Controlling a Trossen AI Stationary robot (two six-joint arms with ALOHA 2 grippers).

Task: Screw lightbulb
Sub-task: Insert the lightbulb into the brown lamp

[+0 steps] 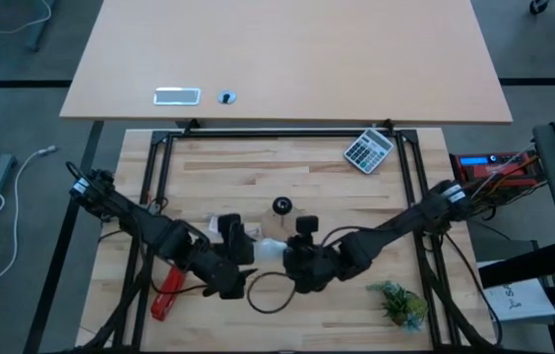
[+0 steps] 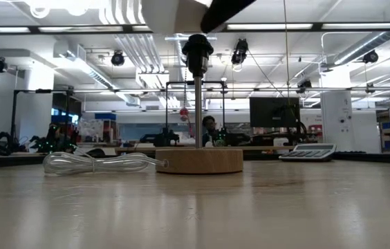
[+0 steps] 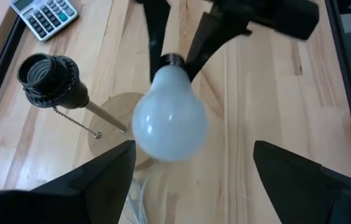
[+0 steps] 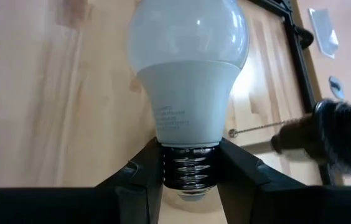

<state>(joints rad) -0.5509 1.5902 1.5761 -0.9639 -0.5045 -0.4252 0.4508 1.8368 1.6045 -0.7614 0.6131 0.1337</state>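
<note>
The white lightbulb (image 4: 188,62) hangs in the air above the table, its screw end in my right gripper (image 4: 188,180). In the high view it shows between the two grippers (image 1: 270,251). My left gripper (image 3: 194,168) is open, with a finger on either side of the bulb's round glass end (image 3: 169,121) and clear of it. The black socket (image 3: 45,74) stands on a thin rod over the round wooden disc (image 2: 198,160), which rests flat on the table. In the low view the bulb (image 2: 174,14) is near the socket's (image 2: 197,48) top. My right gripper pinches the bulb's threaded screw end (image 4: 188,171) between its two fingers (image 4: 141,177), one on each side. The fingers come from the table's right, slanting down. The bulb is lifted clear, its glass end pointing away from the gripper toward my left gripper.
A calculator (image 1: 369,150) lies at the far right of the table. A red-handled tool (image 1: 166,295) lies near the front left and a green sprig (image 1: 399,303) near the front right. A clear cord (image 2: 98,162) is bundled beside the disc, and a pull chain (image 3: 76,118) hangs from the socket.
</note>
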